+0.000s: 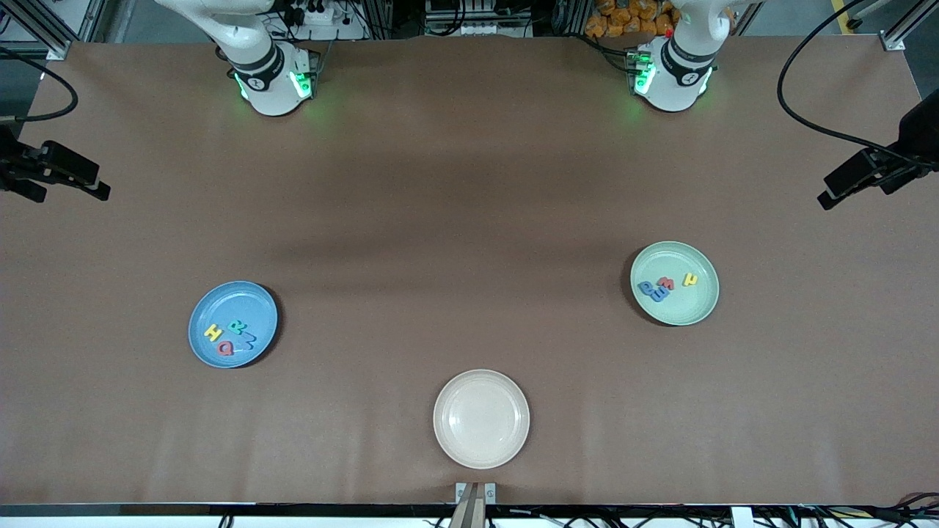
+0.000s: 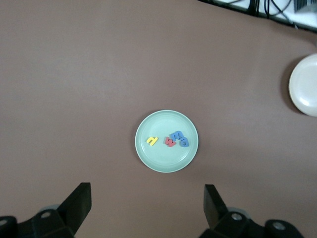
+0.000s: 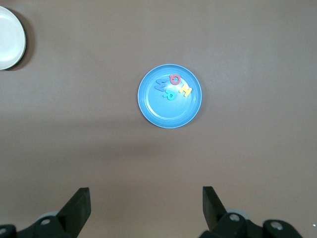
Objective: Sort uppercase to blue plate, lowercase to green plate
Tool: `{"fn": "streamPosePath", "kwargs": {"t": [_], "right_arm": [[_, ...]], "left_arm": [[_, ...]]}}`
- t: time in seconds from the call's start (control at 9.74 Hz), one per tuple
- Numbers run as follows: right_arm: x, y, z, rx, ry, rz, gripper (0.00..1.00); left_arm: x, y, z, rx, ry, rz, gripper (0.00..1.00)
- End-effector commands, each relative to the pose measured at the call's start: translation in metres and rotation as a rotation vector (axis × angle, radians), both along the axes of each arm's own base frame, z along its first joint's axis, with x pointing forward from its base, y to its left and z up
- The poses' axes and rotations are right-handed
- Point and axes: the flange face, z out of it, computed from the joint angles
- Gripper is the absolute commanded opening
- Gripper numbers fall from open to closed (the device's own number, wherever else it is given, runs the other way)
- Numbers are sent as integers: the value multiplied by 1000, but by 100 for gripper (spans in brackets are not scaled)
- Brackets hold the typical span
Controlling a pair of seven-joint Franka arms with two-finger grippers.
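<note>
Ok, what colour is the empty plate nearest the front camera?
Cream, plain with no pattern; the front view shows it best.

Both arms (image 1: 264, 70) were white with black joint rings and green glowing lights at their bases; the fingers (image 2: 79, 201) were black and blocky.

Even overhead light is falling on the table (image 1: 469, 183); soft broad shadows are crossing its middle, and nothing is glaring.
</note>
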Motion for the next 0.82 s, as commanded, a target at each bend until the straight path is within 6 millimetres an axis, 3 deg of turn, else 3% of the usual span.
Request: {"fn": "streamPosePath", "kwargs": {"t": [0.0, 0.1, 0.31, 0.41, 0.72], "right_arm": [[-5, 1, 6, 5, -9, -4, 100], [-5, 1, 6, 5, -9, -4, 100], [-4, 1, 4, 6, -6, -4, 100], [-4, 2, 5, 6, -7, -2, 100], [-4, 1, 5, 6, -7, -4, 100]], "left_arm": [[-2, 13, -18, -14, 40, -72, 100], [-3, -8, -22, -12, 51, -92, 100], [1, -38, -53, -12, 100, -120, 100], [0, -57, -55, -12, 103, -126, 100], [1, -63, -60, -10, 112, -118, 100]]}}
